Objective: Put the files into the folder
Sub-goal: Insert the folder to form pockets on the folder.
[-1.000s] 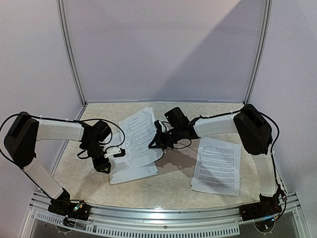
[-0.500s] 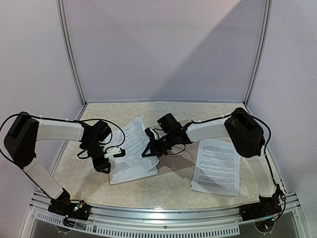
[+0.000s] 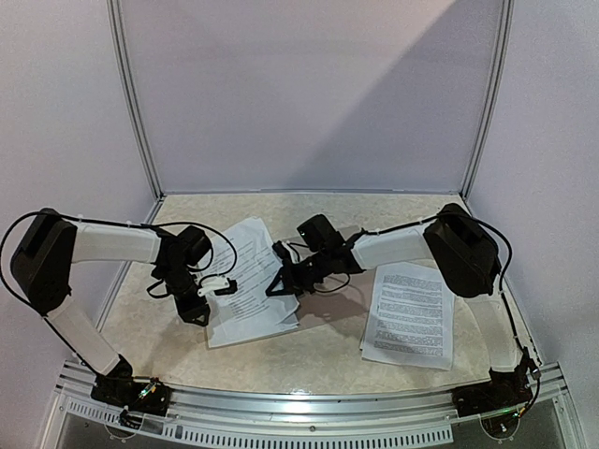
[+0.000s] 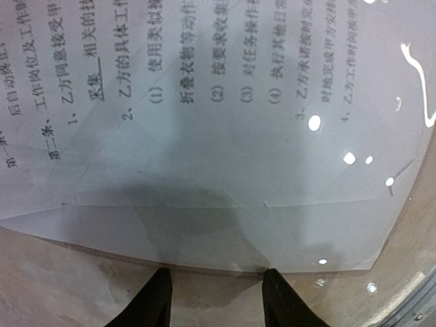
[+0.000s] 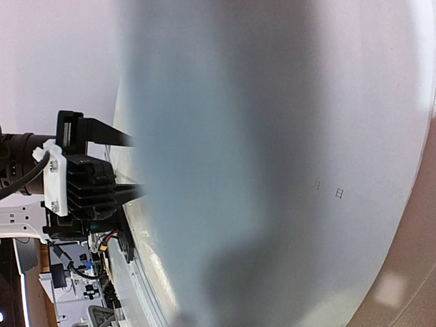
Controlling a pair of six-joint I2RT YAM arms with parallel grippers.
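Filling the right wrist view, a sheet [image 5: 272, 136] hides how the right claw [image 3: 278, 281] stands, while the left wrist shows the left claw [image 4: 216, 278] spread beside the files [image 4: 204, 136], another stack [image 3: 410, 313] at three o'clock.

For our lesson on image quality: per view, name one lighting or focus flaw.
Top external: a diagonal shadow splits the back wall. Left wrist: bright glare spots and a shadow band cross the printed sheet. Right wrist: a close pale sheet fills the frame, blurred.

Pale lilac walls [image 3: 309, 94] and silver corner posts [image 3: 134, 94] enclose a mottled beige tabletop [image 3: 318, 355] under slanting shadow.
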